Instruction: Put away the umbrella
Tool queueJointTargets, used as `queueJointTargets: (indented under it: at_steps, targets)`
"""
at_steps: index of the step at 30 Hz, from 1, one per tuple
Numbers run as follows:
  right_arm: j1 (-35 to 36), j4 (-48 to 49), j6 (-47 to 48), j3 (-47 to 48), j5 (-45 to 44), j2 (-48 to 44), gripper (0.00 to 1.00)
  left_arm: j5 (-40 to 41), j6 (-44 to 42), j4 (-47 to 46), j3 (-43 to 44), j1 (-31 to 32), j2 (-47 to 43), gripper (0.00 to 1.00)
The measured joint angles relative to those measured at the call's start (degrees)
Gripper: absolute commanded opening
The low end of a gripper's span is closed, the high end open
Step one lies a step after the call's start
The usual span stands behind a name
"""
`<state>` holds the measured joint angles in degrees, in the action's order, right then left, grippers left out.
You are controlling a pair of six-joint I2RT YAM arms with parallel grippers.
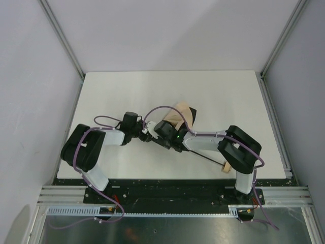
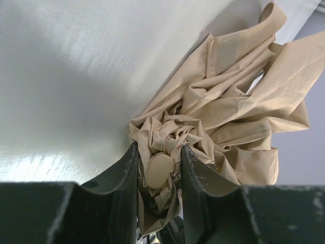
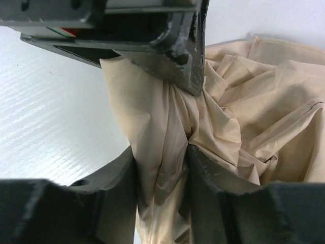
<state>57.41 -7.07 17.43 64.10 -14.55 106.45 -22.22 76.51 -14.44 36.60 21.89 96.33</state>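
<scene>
The umbrella [image 1: 184, 116] lies mid-table, its beige canopy crumpled. Its thin black shaft [image 1: 205, 157] runs toward the near right and ends at the small tan handle [image 1: 227, 167]. My left gripper [image 1: 148, 130] is shut on the canopy's bunched top; in the left wrist view its fingers [image 2: 122, 178] pinch the round tan cap [image 2: 159, 170] and the folds around it. My right gripper [image 1: 165, 128] sits right beside it, shut on a gathered fold of the umbrella's fabric [image 3: 162, 137]. One finger of the left gripper [image 3: 180, 51] shows just above in the right wrist view.
The white table [image 1: 127, 91] is walled by pale panels with aluminium posts [image 1: 63, 40] at the back corners. A black base rail [image 1: 167, 190] runs along the near edge. The right arm's elbow [image 1: 238, 147] rises over the shaft near the handle.
</scene>
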Motion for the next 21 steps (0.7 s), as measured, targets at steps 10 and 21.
queueJointTargets:
  at_steps: [10,21]
  targets:
    - [-5.3,-1.7,-4.2,5.1,14.4,4.3,0.00,1.5,-1.0,4.2,1.8,-2.3,0.0,0.12]
    - [-12.4,1.7,-11.9,8.1,37.7,10.1,0.00,1.6,-9.7,11.0,0.2,-10.1,-9.9,0.94]
